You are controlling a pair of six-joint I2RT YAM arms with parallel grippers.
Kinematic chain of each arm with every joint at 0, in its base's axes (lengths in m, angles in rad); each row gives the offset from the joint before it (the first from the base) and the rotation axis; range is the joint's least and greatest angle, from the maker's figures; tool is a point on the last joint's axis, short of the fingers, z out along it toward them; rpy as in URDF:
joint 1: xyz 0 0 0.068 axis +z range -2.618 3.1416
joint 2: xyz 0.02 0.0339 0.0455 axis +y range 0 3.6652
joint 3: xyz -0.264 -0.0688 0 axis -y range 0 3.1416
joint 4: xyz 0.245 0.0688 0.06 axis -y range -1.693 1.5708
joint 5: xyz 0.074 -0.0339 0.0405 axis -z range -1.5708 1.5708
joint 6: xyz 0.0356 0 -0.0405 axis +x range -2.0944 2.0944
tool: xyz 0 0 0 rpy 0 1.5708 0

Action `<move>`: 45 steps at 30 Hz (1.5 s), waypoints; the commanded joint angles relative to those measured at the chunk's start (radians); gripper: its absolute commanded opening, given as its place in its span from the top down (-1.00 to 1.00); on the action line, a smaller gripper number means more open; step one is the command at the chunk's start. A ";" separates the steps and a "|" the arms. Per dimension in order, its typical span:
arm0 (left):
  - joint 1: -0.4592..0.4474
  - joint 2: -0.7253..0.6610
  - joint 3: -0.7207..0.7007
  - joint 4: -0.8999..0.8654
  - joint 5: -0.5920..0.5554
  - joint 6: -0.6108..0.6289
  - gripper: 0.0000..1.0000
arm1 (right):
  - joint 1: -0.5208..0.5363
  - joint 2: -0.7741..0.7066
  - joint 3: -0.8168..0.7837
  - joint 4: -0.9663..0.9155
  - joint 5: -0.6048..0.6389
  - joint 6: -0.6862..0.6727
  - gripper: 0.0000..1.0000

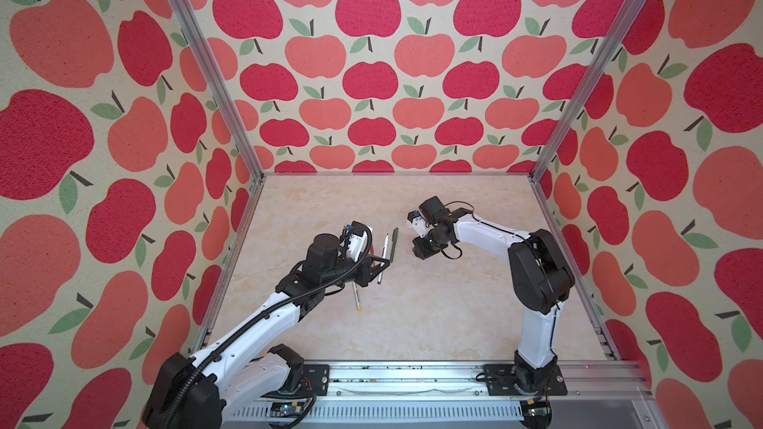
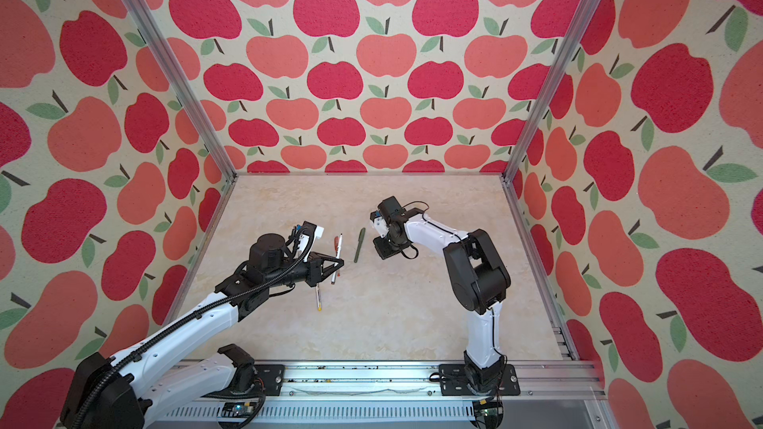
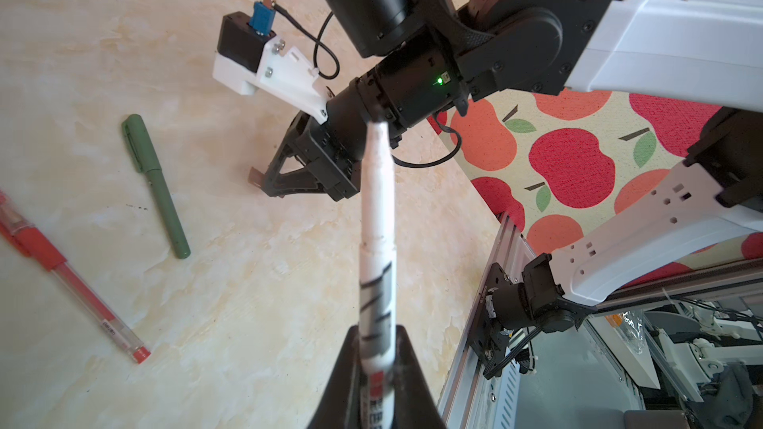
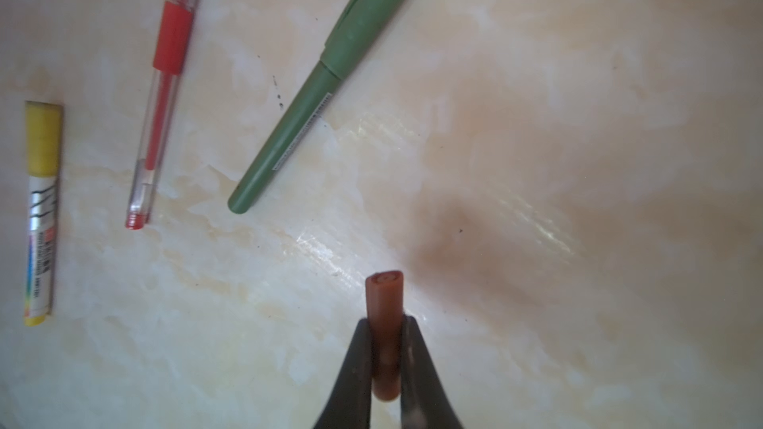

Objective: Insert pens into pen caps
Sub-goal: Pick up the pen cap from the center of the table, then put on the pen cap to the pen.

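My left gripper (image 3: 373, 338) (image 1: 385, 262) is shut on a white-barrelled pen (image 3: 376, 216) (image 1: 383, 257), which sticks out beyond the fingers with its tapered end bare. My right gripper (image 4: 384, 326) (image 1: 418, 250) is shut on a maroon-brown pen cap (image 4: 385, 303), held low over the table, its open end facing away from the fingers. Between the two grippers a dark green pen (image 1: 394, 245) (image 4: 313, 88) lies with its green cap on. A red pen (image 3: 62, 274) (image 4: 162, 109) and a yellow-capped white pen (image 4: 41, 208) (image 1: 357, 297) lie by the left gripper.
The marbled beige tabletop (image 1: 433, 315) is walled by apple-print panels on three sides with aluminium posts (image 1: 536, 175) at the back corners. Both arm bases sit on the metal rail (image 1: 413, 377) along the front edge.
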 commanded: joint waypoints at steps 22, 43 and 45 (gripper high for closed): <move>-0.054 0.162 0.059 0.203 0.078 -0.080 1.00 | -0.186 -0.496 -0.342 0.760 -0.509 0.714 0.80; -0.093 0.230 0.070 0.391 0.095 -0.111 1.00 | -0.111 -0.501 -0.456 1.156 -0.525 0.999 0.85; -0.092 0.232 0.073 0.390 0.091 -0.108 1.00 | -0.105 -0.496 -0.456 1.176 -0.531 1.017 0.85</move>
